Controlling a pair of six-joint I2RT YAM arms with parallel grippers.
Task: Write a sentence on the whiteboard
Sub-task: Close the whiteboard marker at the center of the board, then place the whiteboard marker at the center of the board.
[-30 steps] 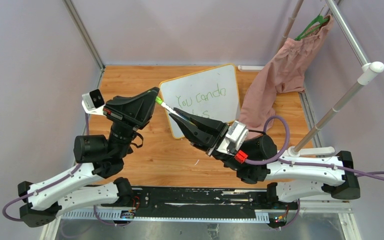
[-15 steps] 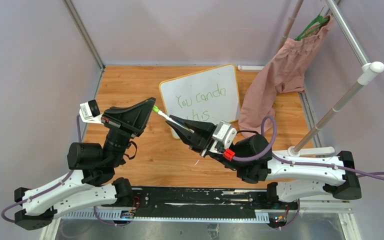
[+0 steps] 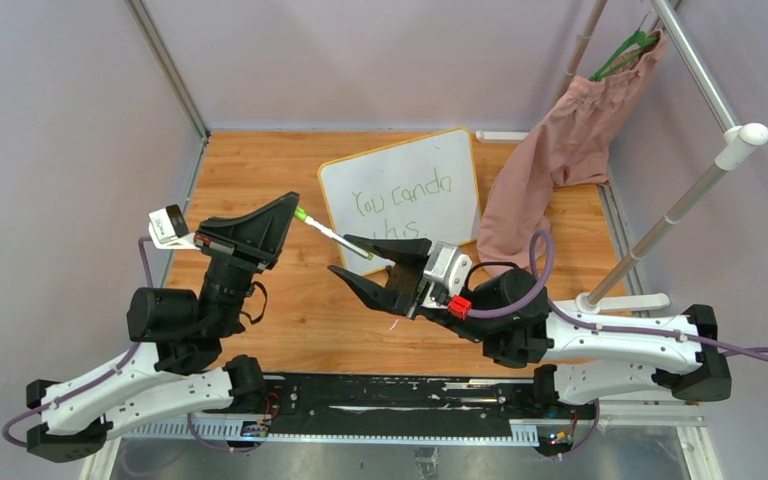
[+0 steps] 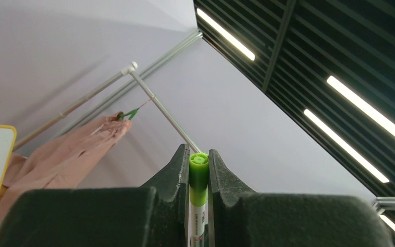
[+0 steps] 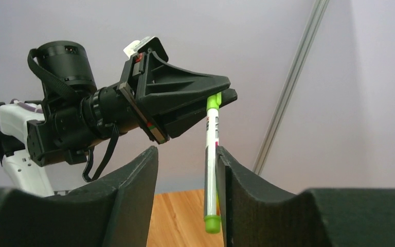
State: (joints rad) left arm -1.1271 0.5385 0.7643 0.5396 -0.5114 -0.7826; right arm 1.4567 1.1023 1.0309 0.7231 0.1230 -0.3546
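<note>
Right gripper: jaws just spread, releasing marker. Left gripper: pressed together on marker's green end. Sentence on whiteboard, beyond both grippers; writing likely complete.

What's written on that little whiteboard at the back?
A green sentence: "You can do" above "this". The right gripper and the marker cover part of the whiteboard along its lower edge, so anything written there cannot be seen.
</note>
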